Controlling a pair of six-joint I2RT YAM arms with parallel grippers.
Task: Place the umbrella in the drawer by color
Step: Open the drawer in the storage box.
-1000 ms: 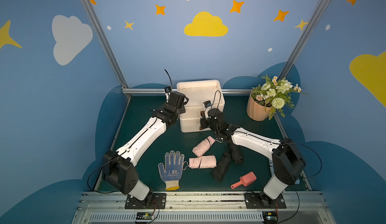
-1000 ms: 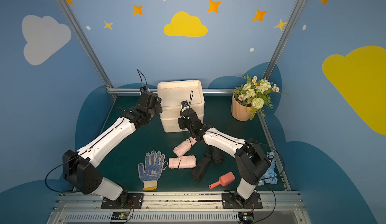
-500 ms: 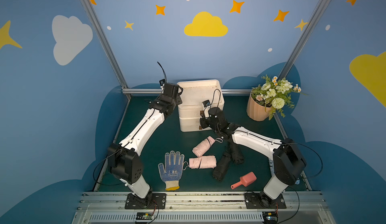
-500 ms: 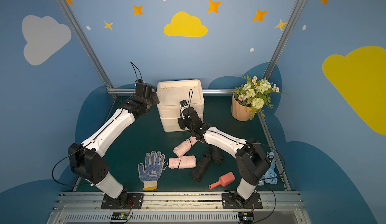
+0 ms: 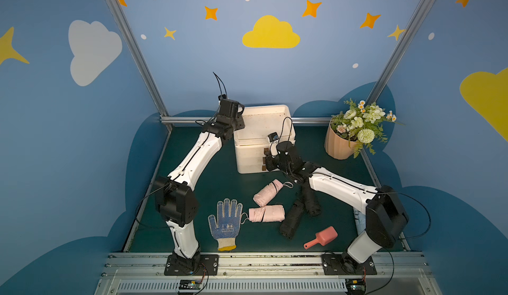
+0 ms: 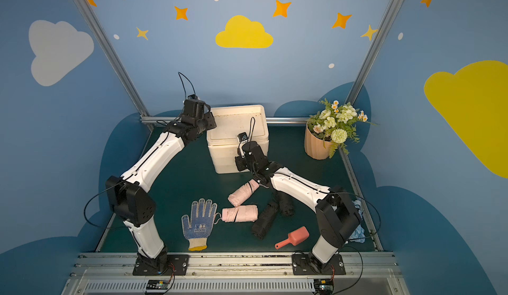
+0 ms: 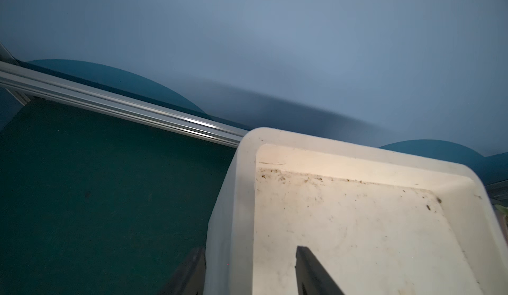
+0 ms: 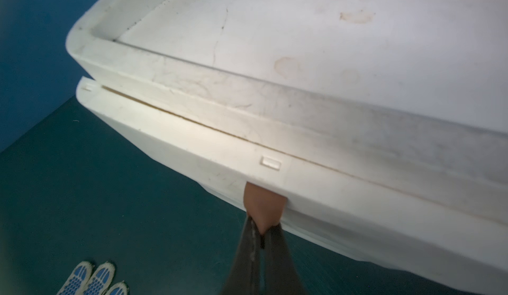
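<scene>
A white drawer unit (image 5: 262, 127) stands at the back of the green mat. My right gripper (image 8: 263, 229) is shut on a brown pull tab (image 8: 264, 205) on a drawer front (image 8: 192, 147). My left gripper (image 7: 250, 249) is open at the unit's top left edge, with one finger outside the rim (image 7: 239, 197) and the other finger over the top. Two pink folded umbrellas (image 5: 268, 193) (image 5: 266, 213) and two black folded umbrellas (image 5: 310, 200) (image 5: 291, 222) lie on the mat in front of the unit, and nothing touches them.
A blue-dotted work glove (image 5: 225, 222) lies to the left of the pink umbrellas. A pink scoop (image 5: 323, 237) sits near the front edge. A flower pot (image 5: 338, 145) stands at the back right. A blue cloth (image 6: 357, 230) lies by the right arm's base.
My left arm has swung from the unit's front left corner back to its top left edge, and its jaws have opened. The right gripper stays shut on the tab.
</scene>
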